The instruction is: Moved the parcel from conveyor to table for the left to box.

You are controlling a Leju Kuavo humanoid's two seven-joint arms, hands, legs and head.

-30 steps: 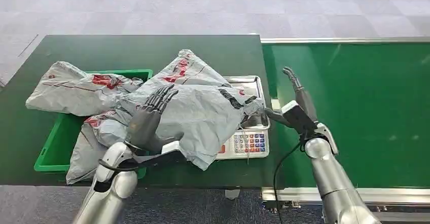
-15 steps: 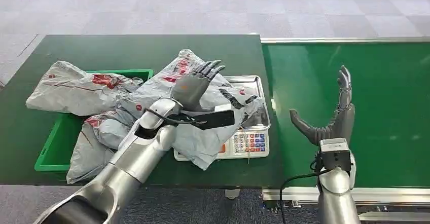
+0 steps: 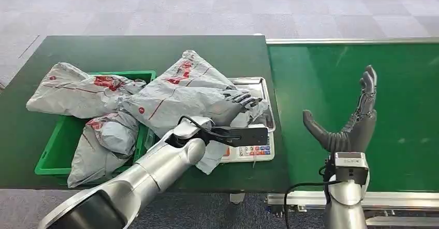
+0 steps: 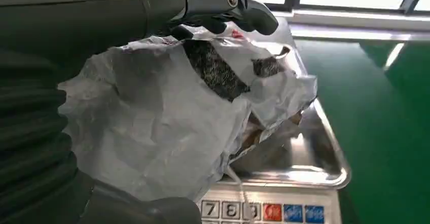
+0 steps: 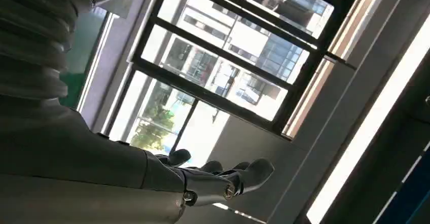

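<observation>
A grey plastic parcel [image 3: 186,97] with red print lies across the scale [image 3: 254,147] and over the edge of the green box [image 3: 54,154]. My left arm reaches across it, and my left hand [image 3: 241,100] lies on the parcel's right end above the scale's steel tray [image 3: 265,86]. In the left wrist view the dark fingers [image 4: 228,3] stretch over the crumpled parcel [image 4: 167,127] and the thumb [image 4: 147,211] sits at its near side; the fingers look extended, not clenched. My right hand [image 3: 349,123] stands upright over the conveyor [image 3: 393,99], fingers apart and empty, with the fingers [image 5: 223,178] seen against a window.
Two more grey parcels lie at the green box, one [image 3: 77,89] over its far rim and one [image 3: 103,143] inside it. The dark green table [image 3: 129,50] meets the conveyor. Scale keys [image 4: 263,211] show near my left hand.
My left hand has swung right from above the parcel's middle and dropped onto its right end over the scale. My right hand has pulled back from the parcel and risen upright over the conveyor.
</observation>
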